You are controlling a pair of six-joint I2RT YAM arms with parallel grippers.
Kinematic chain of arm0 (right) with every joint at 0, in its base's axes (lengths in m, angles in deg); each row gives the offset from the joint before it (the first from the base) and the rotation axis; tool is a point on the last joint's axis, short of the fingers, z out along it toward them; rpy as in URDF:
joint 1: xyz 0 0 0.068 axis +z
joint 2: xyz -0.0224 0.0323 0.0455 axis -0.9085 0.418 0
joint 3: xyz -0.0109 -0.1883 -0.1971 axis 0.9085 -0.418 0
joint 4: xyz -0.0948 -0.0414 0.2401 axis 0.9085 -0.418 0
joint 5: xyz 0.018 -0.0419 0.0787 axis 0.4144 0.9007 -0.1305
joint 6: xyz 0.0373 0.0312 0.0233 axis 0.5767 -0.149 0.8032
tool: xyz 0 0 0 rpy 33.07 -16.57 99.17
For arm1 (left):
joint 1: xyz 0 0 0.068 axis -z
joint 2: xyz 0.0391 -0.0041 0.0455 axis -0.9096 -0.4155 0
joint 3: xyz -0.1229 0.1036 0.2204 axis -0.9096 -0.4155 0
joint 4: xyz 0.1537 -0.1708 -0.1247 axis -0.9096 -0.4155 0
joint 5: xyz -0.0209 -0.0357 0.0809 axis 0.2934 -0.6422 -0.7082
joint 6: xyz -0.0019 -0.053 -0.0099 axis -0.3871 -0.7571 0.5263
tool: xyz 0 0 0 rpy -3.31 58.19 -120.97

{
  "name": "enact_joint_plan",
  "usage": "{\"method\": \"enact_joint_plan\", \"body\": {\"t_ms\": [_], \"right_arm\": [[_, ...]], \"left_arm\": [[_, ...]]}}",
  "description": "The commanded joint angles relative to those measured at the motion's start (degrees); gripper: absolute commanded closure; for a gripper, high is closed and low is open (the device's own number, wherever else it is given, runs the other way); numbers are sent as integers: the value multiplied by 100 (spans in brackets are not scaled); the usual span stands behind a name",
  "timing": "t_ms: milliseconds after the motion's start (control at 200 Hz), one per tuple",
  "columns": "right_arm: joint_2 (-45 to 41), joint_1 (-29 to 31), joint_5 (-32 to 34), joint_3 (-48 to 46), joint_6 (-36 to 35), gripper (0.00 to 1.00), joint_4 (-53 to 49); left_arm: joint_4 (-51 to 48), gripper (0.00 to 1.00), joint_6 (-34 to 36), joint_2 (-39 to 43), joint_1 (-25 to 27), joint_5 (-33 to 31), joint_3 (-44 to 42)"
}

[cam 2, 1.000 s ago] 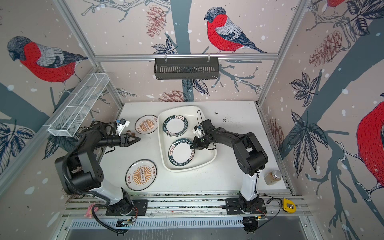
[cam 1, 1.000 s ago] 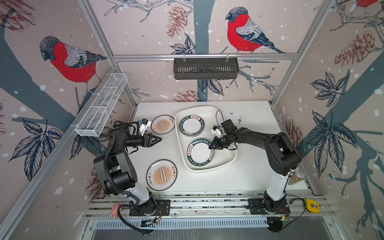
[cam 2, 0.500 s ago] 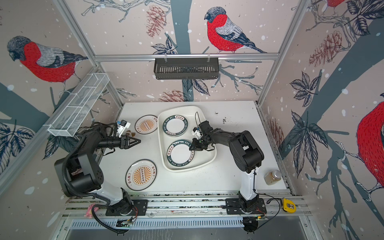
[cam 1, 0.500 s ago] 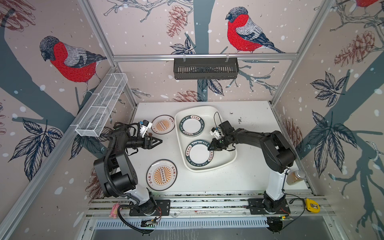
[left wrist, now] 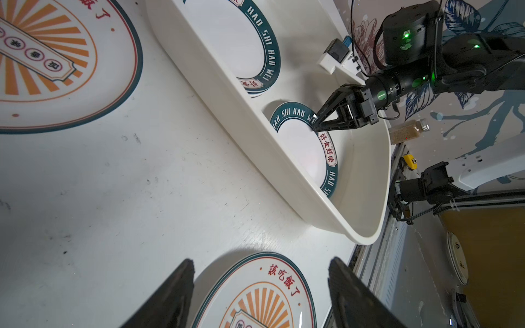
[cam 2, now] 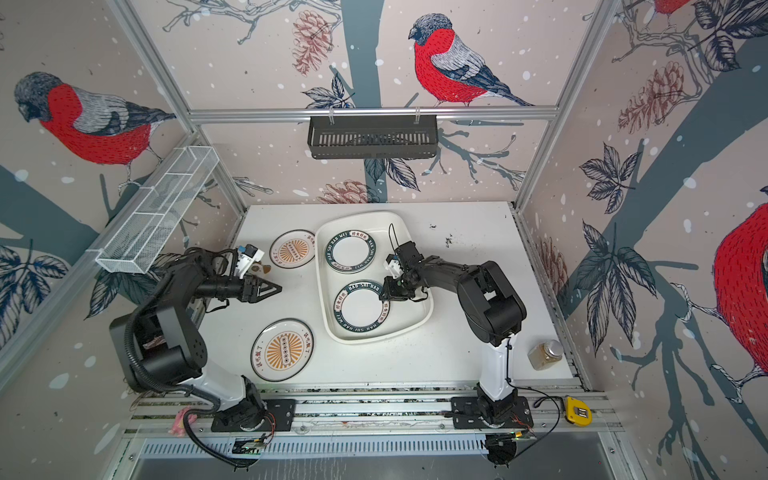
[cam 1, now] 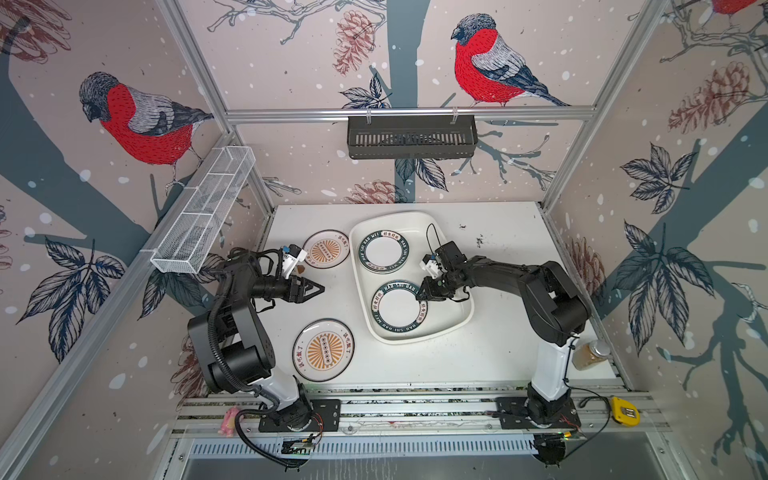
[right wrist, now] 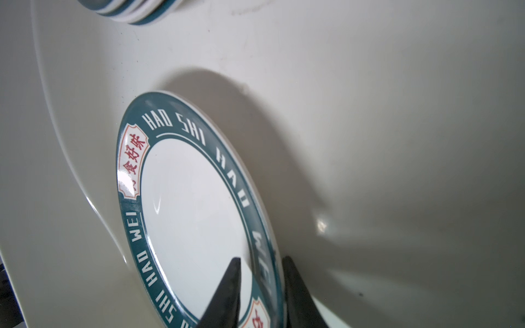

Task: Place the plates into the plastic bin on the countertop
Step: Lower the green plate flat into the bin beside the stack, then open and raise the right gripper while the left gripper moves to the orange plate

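The plastic bin [cam 1: 449, 318] lies on the countertop [cam 1: 498, 353] with two green-rimmed plates in it. The far plate [cam 1: 384, 251] tops a small stack [right wrist: 136, 11]. My right gripper [cam 1: 419, 295] is open and straddles the rim of the near plate [cam 1: 399, 309]. A gap shows between one finger and the rim [right wrist: 262, 257]. Two orange sunburst plates lie left of the bin, one far [cam 1: 326, 251] and one near [cam 1: 324, 351]. Between them my left gripper [cam 1: 322, 286] hovers open and empty, with the near plate [left wrist: 255, 298] below its wide jaws [left wrist: 261, 261].
A jar of brown contents [cam 1: 590, 355] stands at the front right edge. A black slotted rack [cam 1: 411, 137] hangs on the back wall and a white wire basket [cam 1: 203, 216] on the left wall. A small brown bit [cam 1: 300, 269] lies beside the far orange plate.
My right jaws were shut on the near green-rimmed plate's rim and have parted from it. My left jaws have spread wider. Both arms have barely shifted.
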Motion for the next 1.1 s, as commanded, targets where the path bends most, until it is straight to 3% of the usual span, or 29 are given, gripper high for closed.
{"method": "enact_joint_plan", "body": {"t_ms": [0, 200, 735, 1096], "right_arm": [[-11, 13, 494, 8, -123, 69, -395], [-153, 14, 608, 52, -161, 65, -464], [-1217, -15, 718, 61, -59, 64, -446], [-2057, -119, 713, -576, 298, 64, 78]], "left_arm": [[-150, 26, 258, -16, -1, -296, -37], [-142, 26, 425, 6, 5, -640, -75], [-320, 33, 1043, -214, 6, -1716, -190], [-168, 32, 1297, -512, 3, -2010, -451]]}}
